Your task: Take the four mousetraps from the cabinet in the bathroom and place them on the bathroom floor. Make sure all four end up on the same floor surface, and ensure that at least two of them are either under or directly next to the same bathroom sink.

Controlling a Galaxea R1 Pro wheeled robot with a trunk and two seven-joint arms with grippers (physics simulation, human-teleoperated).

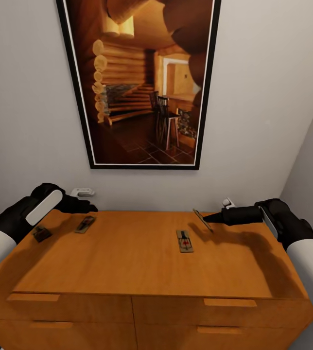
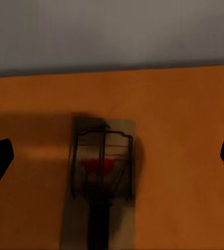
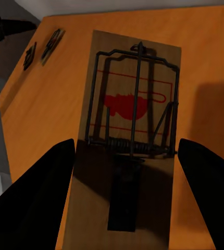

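Pale grey walls (image 1: 25, 97); framed log-cabin picture (image 1: 142, 82) hangs centred.

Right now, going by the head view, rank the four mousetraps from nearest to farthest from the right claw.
1. Tilted mousetrap, at the right claw tips.
2. Middle mousetrap, flat on the cabinet, just left of that claw.
3. Left mousetrap, by the left claw.
4. Far-left mousetrap, at the cabinet's left edge.
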